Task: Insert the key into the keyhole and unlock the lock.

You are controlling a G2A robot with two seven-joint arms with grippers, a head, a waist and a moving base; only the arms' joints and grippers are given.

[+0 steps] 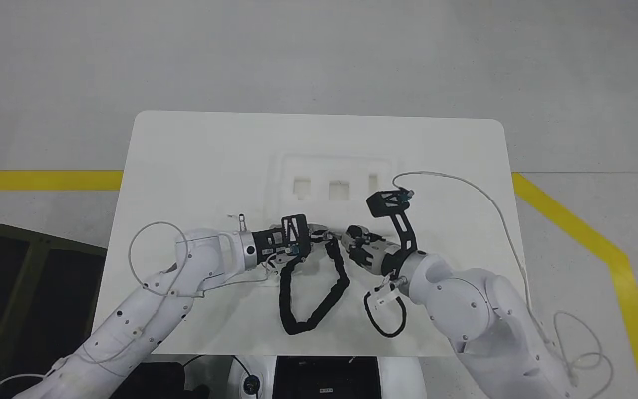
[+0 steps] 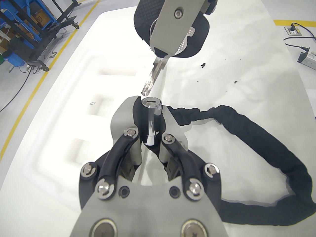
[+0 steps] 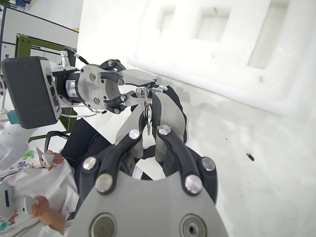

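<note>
My left gripper [image 2: 148, 107] is shut on the chrome lock cylinder [image 2: 150, 124], whose keyhole [image 2: 151, 101] faces away from the wrist. The lock's black sleeved chain [image 2: 259, 129] trails off it in a loop on the table [image 1: 179, 199]. My right gripper [image 2: 164, 50] is shut on the head of the silver key [image 2: 154, 76]. The key's tip hovers at the cylinder's rim, just beside the keyhole slot. In the right wrist view my right gripper [image 3: 150, 99] points at the lock cylinder [image 3: 141, 92], and spare keys [image 3: 148, 117] dangle between its fingers. From above, both grippers [image 1: 311, 239] [image 1: 346, 242] meet at mid-table over the chain [image 1: 309, 294].
A white foam tray [image 1: 339, 185] with three rectangular recesses lies just beyond the grippers. Small dark crumbs [image 2: 203, 64] dot the table beside it. A loose cable [image 1: 478, 195] arcs over the right arm. The table's near edge is close under the chain loop.
</note>
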